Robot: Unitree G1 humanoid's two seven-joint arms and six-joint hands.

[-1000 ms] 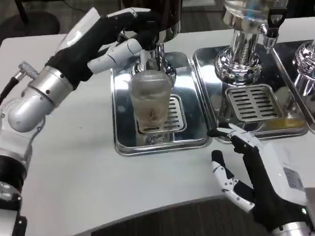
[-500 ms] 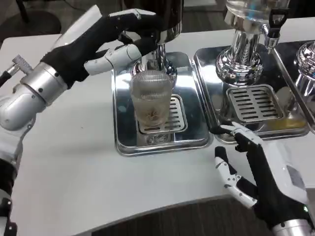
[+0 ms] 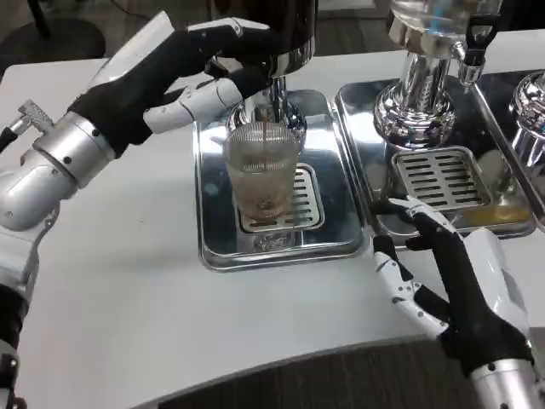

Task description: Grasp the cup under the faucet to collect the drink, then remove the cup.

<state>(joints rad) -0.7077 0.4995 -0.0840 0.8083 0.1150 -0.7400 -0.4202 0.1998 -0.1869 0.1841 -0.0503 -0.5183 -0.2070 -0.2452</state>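
Observation:
A ribbed clear cup (image 3: 261, 173) stands upright on the grate of the left steel drip tray (image 3: 215, 230), directly under the dark dispenser's faucet (image 3: 271, 100). A thin brown stream runs into the cup, and a little brown drink lies at its bottom. My left hand (image 3: 183, 72) reaches in from the left above the cup, its fingers at the faucet's handle (image 3: 255, 64). My right hand (image 3: 443, 273) hovers low at the front right, fingers spread, holding nothing, to the right of the cup.
A second dispenser (image 3: 426, 51) stands on its own steel tray (image 3: 362, 170) to the right, with a grate (image 3: 438, 177). Part of a third dispenser (image 3: 528, 111) shows at the far right edge. The white table (image 3: 128, 281) extends in front to a curved edge.
Brown drink has started flowing into the cup. My right hand has moved slightly toward the trays. My left hand has stayed at the faucet handle.

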